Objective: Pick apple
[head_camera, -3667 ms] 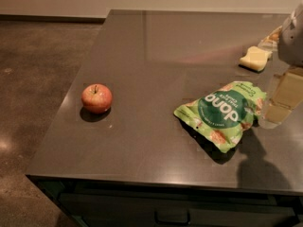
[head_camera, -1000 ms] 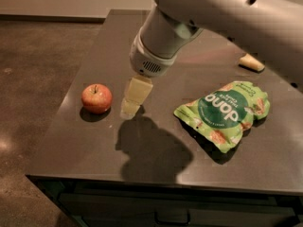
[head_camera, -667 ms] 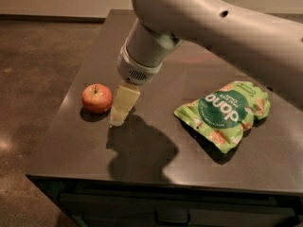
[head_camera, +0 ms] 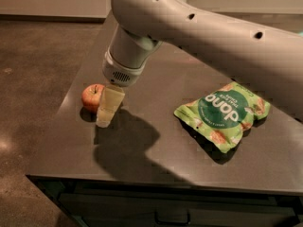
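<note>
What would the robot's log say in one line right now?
step: pick apple | tool: low beside apple, contact unclear | apple: on table, not lifted | snack bag: apart on table

— What colours are on the table?
— The table [head_camera: 156, 167] is a dark, glossy grey-brown. The apple [head_camera: 91, 96] is red with a yellow-orange blush. The snack bag [head_camera: 222, 113] is bright green with white lettering and, I think, tan snack pictures.
— And the robot?
— Its arm [head_camera: 213, 32] is off-white with small dark dots. The gripper [head_camera: 104, 119], just beside the apple, is pale yellow.
</note>
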You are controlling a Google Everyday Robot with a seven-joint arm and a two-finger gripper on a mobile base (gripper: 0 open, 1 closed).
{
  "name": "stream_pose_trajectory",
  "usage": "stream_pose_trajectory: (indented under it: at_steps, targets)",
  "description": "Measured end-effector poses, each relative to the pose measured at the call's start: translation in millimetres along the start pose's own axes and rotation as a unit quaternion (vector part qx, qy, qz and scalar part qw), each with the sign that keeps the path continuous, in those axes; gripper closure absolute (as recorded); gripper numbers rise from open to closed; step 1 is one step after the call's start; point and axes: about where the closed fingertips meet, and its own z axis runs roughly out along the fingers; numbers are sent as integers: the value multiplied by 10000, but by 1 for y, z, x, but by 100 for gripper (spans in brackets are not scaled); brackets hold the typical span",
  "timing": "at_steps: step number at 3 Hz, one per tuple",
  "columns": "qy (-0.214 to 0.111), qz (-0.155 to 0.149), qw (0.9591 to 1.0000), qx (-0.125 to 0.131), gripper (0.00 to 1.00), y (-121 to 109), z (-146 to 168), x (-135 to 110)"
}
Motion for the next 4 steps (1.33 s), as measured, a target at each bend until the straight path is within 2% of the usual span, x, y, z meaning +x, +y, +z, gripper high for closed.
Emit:
stream_pose_trajectory:
  at_steps: [2,3,4]
  targets:
    - [-41,138,9995,-273,0,-4,13,-9]
    - [-77,189,9992,-347,17,-4,17,-11]
    - [-129,243,9988,-404,41,-4,18,-13]
